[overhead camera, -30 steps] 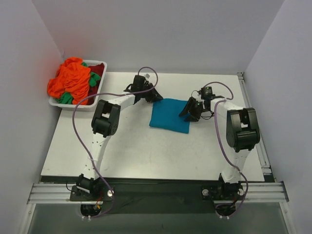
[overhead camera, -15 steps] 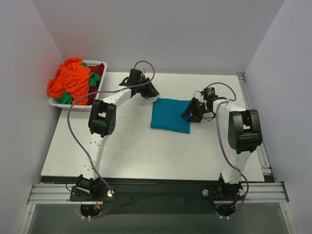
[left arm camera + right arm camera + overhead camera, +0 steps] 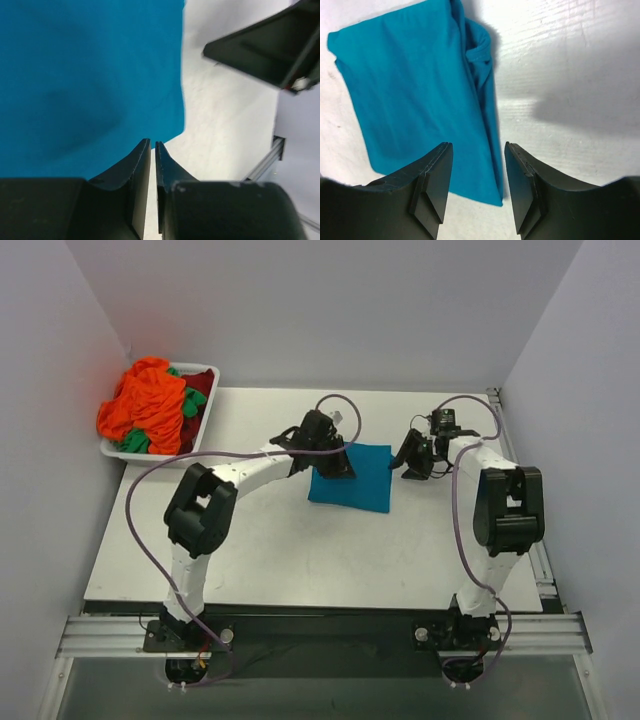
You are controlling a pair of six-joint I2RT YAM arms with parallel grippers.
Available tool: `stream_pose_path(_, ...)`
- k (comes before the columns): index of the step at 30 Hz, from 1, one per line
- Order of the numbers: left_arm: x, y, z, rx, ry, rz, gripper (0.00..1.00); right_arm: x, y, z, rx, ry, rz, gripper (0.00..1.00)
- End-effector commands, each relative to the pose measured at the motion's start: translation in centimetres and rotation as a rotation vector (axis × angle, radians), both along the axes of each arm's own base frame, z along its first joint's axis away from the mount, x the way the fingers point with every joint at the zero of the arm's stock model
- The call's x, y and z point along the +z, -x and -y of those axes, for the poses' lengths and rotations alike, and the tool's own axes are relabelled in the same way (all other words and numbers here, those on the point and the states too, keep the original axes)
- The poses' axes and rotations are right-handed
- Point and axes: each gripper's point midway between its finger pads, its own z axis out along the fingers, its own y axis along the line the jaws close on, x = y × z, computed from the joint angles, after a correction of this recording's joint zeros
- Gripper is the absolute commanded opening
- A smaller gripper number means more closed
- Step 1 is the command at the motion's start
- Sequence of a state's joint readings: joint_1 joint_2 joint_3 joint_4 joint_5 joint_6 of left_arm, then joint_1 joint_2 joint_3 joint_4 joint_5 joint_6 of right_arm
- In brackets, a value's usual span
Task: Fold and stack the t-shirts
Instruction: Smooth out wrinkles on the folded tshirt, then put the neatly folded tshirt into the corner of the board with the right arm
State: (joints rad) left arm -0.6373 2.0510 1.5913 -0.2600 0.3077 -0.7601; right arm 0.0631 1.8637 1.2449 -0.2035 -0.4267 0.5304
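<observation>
One teal-blue t-shirt [image 3: 358, 480] lies folded into a flat rectangle at the middle of the table. My left gripper [image 3: 335, 462] hovers over its left part, jaws all but shut with nothing between them; in the left wrist view the gripper [image 3: 152, 145] sits above the t-shirt's [image 3: 90, 75] edge. My right gripper [image 3: 410, 458] is open just off the t-shirt's right edge; in the right wrist view the gripper [image 3: 477, 147] frames the folded side of the cloth [image 3: 415, 85]. Orange [image 3: 145, 405], green [image 3: 193, 400] and dark red [image 3: 200, 383] t-shirts lie crumpled together at the far left.
The crumpled shirts fill a white tray [image 3: 150, 453] at the table's far left corner, partly past the table edge. Grey walls close in the left, back and right. A metal rail [image 3: 320, 632] runs along the near edge by the arm bases.
My left gripper swung from the table's far side up and over the teal t-shirt's left part, opening briefly and closing again. My right gripper drew back rightward off the cloth.
</observation>
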Motion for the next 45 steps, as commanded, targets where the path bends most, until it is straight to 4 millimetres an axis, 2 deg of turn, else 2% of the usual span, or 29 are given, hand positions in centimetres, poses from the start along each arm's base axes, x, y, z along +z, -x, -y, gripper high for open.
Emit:
stream_pose_path(1,-5.9,0.7,-1.1,0.053,-0.106,-0.073,0.20,-1.1,-0.4,0.6,0.025,0.064,-0.025,0.47)
stream_pose_path(4,-10.5,1.8,-2.1,0.076,-0.172,-0.161,0.16,-2.1,-0.5,0.3,0.037,0.071,-0.043,0.47)
stream_pose_path(7,-12.5,2.6,-2.4,0.069,-0.192,-0.200,0.14,-2.8,-0.6,-0.2,0.058,0.101,-0.046,0.47)
stream_pose_path(14,-11.7,2.8,-2.9,0.065,-0.206,-0.182,0.14,-3.8,-1.4,-1.5,0.076,0.173,-0.058,0.47)
stream_pose_path(18,-11.3,2.7,-2.8,0.056,-0.212,-0.180,0.14,-4.8,-1.0,-1.8,0.059,0.233,-0.100,0.46)
stream_pose_path(19,-10.9,2.5,-2.7,0.055,-0.208,-0.174,0.14,-5.0,-0.8,-1.4,0.041,0.258,-0.114,0.44)
stream_pose_path(20,-10.8,2.5,-2.7,0.055,-0.209,-0.175,0.14,-5.2,-0.6,-1.4,0.033,0.265,-0.124,0.35)
stream_pose_path(23,-9.2,2.1,-1.9,0.042,-0.178,-0.155,0.14,-5.8,-0.1,-1.0,0.000,0.289,-0.159,0.19)
stream_pose_path(24,-8.4,2.0,-1.6,0.036,-0.171,-0.147,0.14,-5.9,0.0,-1.1,0.003,0.296,-0.173,0.07)
stream_pose_path(25,-7.8,1.9,-1.5,0.035,-0.173,-0.141,0.14,-5.9,0.0,-1.3,0.004,0.304,-0.176,0.01)
stream_pose_path(27,-5.5,1.5,-1.4,0.035,-0.164,-0.113,0.14,-5.7,0.2,-0.9,-0.003,0.369,-0.184,0.00)
stream_pose_path(29,-4.0,1.7,-1.8,0.028,-0.173,-0.093,0.14,-5.3,0.3,-0.3,-0.042,0.402,-0.188,0.00)
stream_pose_path(30,-2.0,1.7,-2.0,0.030,-0.158,-0.062,0.14,-5.2,0.8,0.8,-0.075,0.435,-0.207,0.00)
stream_pose_path(32,-0.6,2.3,-2.6,0.031,-0.154,-0.046,0.15,-4.1,1.4,1.6,-0.149,0.435,-0.206,0.00)
stream_pose_path(33,0.7,3.1,-3.1,0.030,-0.139,-0.031,0.15,-3.7,1.6,2.8,-0.195,0.459,-0.199,0.00)
stream_pose_path(34,1.2,3.4,-3.4,0.029,-0.132,-0.024,0.15,-4.0,2.8,3.4,-0.242,0.467,-0.221,0.00)
stream_pose_path(35,1.9,3.8,-3.5,0.027,-0.120,-0.010,0.15,-2.8,2.9,4.0,-0.283,0.469,-0.194,0.00)
stream_pose_path(36,2.9,4.4,-4.1,0.025,-0.111,0.005,0.15,-2.6,3.4,4.7,-0.316,0.488,-0.195,0.00)
stream_pose_path(37,3.5,4.8,-4.2,0.015,-0.101,0.018,0.15,-3.0,4.4,5.7,-0.369,0.488,-0.223,0.00)
stream_pose_path(38,3.8,5.2,-4.7,0.008,-0.109,0.026,0.15,-2.3,4.7,6.2,-0.402,0.481,-0.217,0.00)
stream_pose_path(39,5.1,5.6,-5.1,0.005,-0.099,0.052,0.15,-2.3,5.8,7.3,-0.436,0.504,-0.249,0.00)
stream_pose_path(40,4.8,6.2,-5.6,0.002,-0.109,0.049,0.15,-2.1,6.5,8.4,-0.482,0.511,-0.274,0.00)
stream_pose_path(41,5.8,6.7,-6.0,-0.003,-0.104,0.063,0.15,-2.1,7.4,9.1,-0.531,0.522,-0.297,0.00)
stream_pose_path(43,5.8,7.6,-6.5,-0.012,-0.105,0.060,0.15,-1.7,9.5,11.2,-0.607,0.593,-0.341,0.00)
stream_pose_path(45,6.7,8.2,-6.9,-0.014,-0.091,0.077,0.15,-1.5,12.2,13.3,-0.719,0.620,-0.406,0.00)
